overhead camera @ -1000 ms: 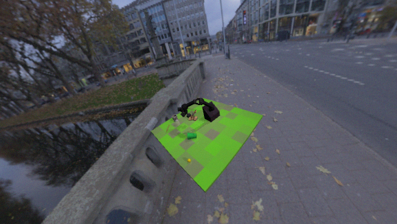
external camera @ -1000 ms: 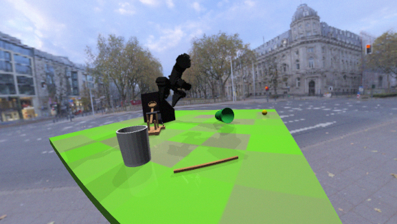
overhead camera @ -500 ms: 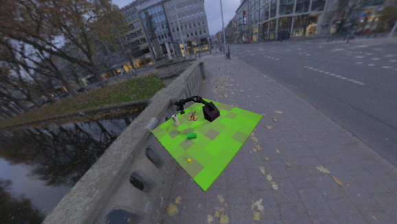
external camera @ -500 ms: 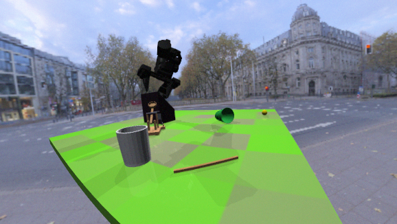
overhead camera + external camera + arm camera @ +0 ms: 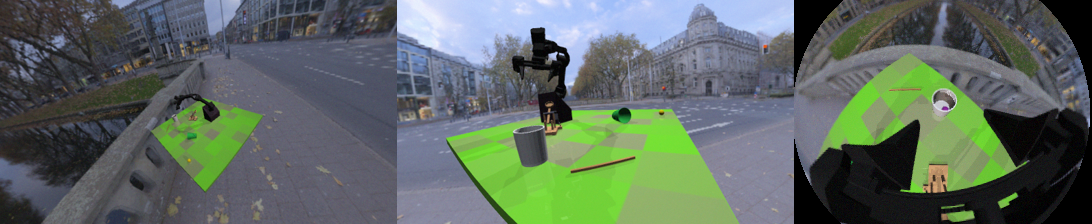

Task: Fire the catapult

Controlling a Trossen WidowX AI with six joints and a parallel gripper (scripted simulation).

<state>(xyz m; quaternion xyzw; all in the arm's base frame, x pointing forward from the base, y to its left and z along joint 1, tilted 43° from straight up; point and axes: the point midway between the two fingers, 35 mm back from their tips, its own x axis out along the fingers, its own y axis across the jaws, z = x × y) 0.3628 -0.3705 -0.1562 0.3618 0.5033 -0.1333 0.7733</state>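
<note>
The mug [image 5: 174, 117] [image 5: 531, 148] [image 5: 943, 114], grey in the exterior view and whitish in the wrist view, stands upright near the mat's far edge. A small purple round thing [image 5: 945, 108] shows inside it in the wrist view. The small wooden catapult [image 5: 193, 119] [image 5: 552, 130] [image 5: 938, 172] stands between the mug and the arm's base, its throwing arm raised, with no ball visible in its spoon [image 5: 549, 104]. My gripper [image 5: 177, 107] [image 5: 535, 80] [image 5: 952, 117] is wide open and empty, high above the mat. A yellow ball [image 5: 189, 160] [image 5: 661, 112] lies near another corner.
A green cup [image 5: 191, 136] [image 5: 617, 115] lies on its side on the chequered green mat [image 5: 218, 148] [image 5: 589, 206]. A thin brown stick [image 5: 167, 128] [image 5: 603, 164] [image 5: 905, 90] lies beside the mug. The arm's dark base [image 5: 211, 113] stands behind the catapult in the exterior view.
</note>
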